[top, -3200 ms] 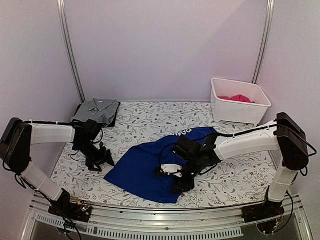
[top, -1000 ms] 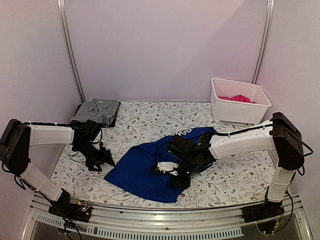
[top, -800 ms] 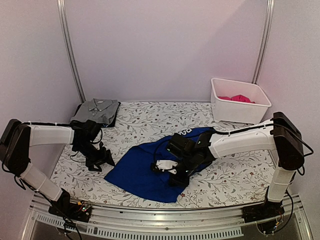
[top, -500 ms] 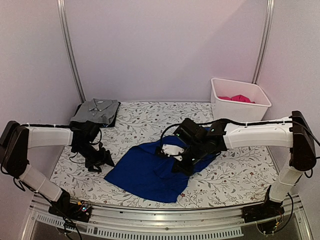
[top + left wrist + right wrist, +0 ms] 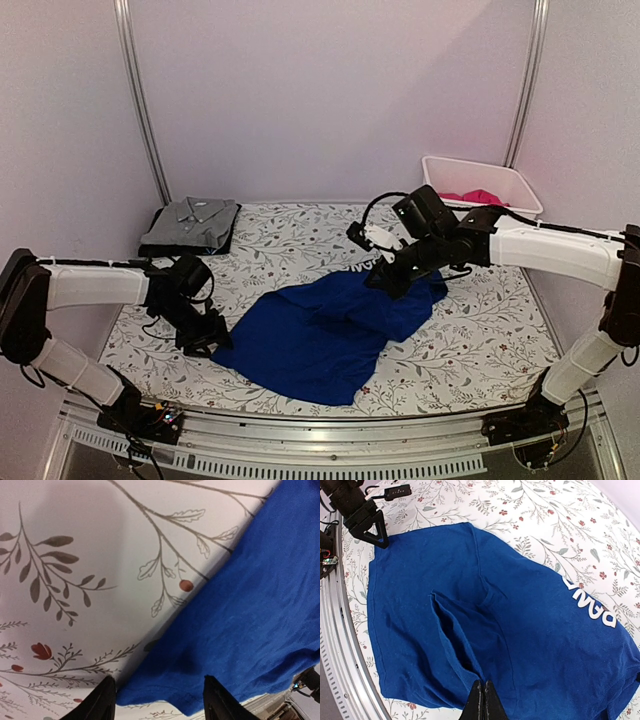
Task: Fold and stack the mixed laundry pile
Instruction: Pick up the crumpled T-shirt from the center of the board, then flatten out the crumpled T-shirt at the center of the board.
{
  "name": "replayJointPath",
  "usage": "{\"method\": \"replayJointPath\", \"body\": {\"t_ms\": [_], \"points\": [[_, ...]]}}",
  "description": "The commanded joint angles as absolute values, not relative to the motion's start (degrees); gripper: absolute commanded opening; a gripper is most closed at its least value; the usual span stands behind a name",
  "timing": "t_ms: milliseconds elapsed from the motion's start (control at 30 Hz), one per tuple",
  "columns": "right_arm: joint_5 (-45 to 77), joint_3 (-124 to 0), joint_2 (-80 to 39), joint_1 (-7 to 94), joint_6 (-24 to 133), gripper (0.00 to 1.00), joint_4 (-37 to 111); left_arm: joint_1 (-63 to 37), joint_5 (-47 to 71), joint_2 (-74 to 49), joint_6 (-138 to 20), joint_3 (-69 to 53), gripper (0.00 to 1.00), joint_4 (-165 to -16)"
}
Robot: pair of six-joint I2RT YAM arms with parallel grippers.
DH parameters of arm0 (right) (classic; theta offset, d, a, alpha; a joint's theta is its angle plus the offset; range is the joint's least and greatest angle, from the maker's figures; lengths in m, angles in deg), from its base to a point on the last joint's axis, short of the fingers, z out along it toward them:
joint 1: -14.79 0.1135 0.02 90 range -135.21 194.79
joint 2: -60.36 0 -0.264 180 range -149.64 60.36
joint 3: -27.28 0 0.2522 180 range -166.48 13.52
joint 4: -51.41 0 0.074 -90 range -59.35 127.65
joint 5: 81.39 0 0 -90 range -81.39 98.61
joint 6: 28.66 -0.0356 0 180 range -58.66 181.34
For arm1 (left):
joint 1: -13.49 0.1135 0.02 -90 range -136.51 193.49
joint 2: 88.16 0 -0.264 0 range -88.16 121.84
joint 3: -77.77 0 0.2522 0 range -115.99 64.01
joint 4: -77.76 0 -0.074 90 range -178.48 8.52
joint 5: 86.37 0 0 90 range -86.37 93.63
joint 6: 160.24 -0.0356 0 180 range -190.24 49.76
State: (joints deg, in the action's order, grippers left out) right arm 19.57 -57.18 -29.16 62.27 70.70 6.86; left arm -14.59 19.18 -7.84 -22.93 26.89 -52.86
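The royal-blue garment with white print lies spread on the floral table covering. My right gripper is shut on a fold of it and holds that fold raised toward the back right; the closed fingertips pinch the cloth ridge. My left gripper is open at the garment's left corner, and blue cloth lies between its spread fingers. The grey collared shirt lies folded at the back left. The magenta-pink garment lies in the bin.
The white plastic bin stands at the back right. The table's metal front rail runs along the near edge. The left gripper also shows in the right wrist view.
My right gripper has risen and swung to the back right, drawing a fold of the blue garment with it. My left gripper has shifted slightly nearer the garment's left corner.
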Motion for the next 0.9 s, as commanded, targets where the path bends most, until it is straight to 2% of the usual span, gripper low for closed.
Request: {"method": "replayJointPath", "body": {"t_ms": [0, 200, 267, 300, 333, 567, 733, 867], "points": [[19.17, -56.92, -26.68, 60.28, 68.1, 0.0, 8.72, -17.55, 15.77, -1.95, -20.08, 29.85, 0.59, -50.69], [18.73, -57.25, -24.96, 57.47, 66.65, 0.0, 9.26, -20.59, 13.47, 3.77, -19.44, 27.25, 0.48, -52.17], [18.1, -57.57, -24.67, 56.85, 66.41, 0.0, 9.26, -21.72, 11.74, 4.85, -19.24, 26.18, 0.33, -51.39], [17.73, -57.87, -24.52, 56.54, 66.29, 0.0, 9.34, -22.3, 10.35, 4.88, -19.03, 25.18, 0.15, -50.68], [16.77, -58.26, -24.47, 56.28, 66.2, 0.0, 9.3, -22.95, 8.35, 4.48, -19.24, 23.63, 0.02, -49.42], [10.8, -64.87, -23.25, 49.22, 61.71, 0.0, 10.44, -18.9, -8.21, 1.19, -25.96, 2.81, 0.0, -39.09], [6.1, -75.32, -22.88, 43.1, 58.85, 0.0, 11.58, -9.48, -10.75, -1.25, -34.86, -11.32, 0.0, -38.89], [3.18, -84.61, -24.06, 41.49, 60.66, 0.0, 12.44, -5.79, -11.23, 0.72, -43.88, -24.36, 0.0, -38.52]]}}
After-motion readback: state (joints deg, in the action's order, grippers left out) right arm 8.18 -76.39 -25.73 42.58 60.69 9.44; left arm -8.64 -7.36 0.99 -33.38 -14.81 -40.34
